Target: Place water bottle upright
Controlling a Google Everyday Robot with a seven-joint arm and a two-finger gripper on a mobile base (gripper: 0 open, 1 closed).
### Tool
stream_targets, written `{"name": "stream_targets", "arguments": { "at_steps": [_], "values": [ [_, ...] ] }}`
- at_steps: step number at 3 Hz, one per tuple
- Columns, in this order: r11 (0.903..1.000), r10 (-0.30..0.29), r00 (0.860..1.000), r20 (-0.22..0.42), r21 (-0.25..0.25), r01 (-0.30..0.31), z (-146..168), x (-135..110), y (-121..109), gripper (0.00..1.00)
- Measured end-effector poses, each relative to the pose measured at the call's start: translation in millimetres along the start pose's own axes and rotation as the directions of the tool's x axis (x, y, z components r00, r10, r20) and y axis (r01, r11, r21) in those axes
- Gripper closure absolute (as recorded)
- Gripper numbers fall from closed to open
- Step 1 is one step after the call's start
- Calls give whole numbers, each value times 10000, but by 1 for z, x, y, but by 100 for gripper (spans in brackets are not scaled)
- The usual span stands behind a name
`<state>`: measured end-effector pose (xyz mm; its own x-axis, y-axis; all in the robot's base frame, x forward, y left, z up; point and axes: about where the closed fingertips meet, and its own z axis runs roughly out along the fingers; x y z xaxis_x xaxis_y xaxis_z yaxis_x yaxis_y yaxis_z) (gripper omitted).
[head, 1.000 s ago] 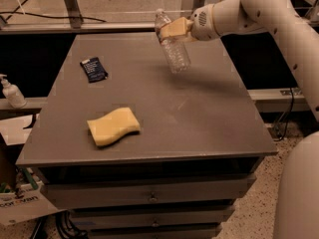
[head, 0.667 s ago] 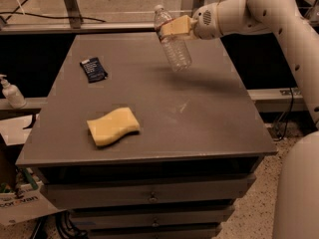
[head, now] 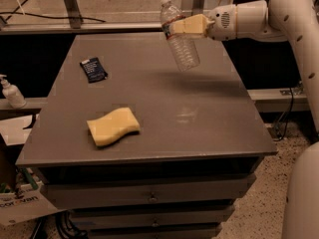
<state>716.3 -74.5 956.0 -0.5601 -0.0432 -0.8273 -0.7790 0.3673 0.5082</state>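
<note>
One yellow sponge [head: 113,126] lies nearest the camera on the grey table [head: 209,128], well apart from the gripper, below it and to its left in the view. Off the table's left edge, far from the gripper, stands a white pump bottle [head: 10,90]. Farther back, a small dark blue packet [head: 93,69] rests flat on the tabletop, also left of the gripper and lower. At the far side, the gripper [head: 175,28] hangs above the table, its cream fingers [head: 192,26] clamped around the water bottle [head: 185,54] near its label. That bottle is held clear of the surface, tilted, white cap up and leaning left.
</note>
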Motion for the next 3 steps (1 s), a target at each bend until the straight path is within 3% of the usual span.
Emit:
{"name": "stream_targets", "arguments": {
  "at_steps": [1,3],
  "values": [
    [9940,0,9996,289,-1096,31,-14,14,4,100],
    [9936,7,9998,222,-1133,18,-9,14,5,100]
  ]
}}
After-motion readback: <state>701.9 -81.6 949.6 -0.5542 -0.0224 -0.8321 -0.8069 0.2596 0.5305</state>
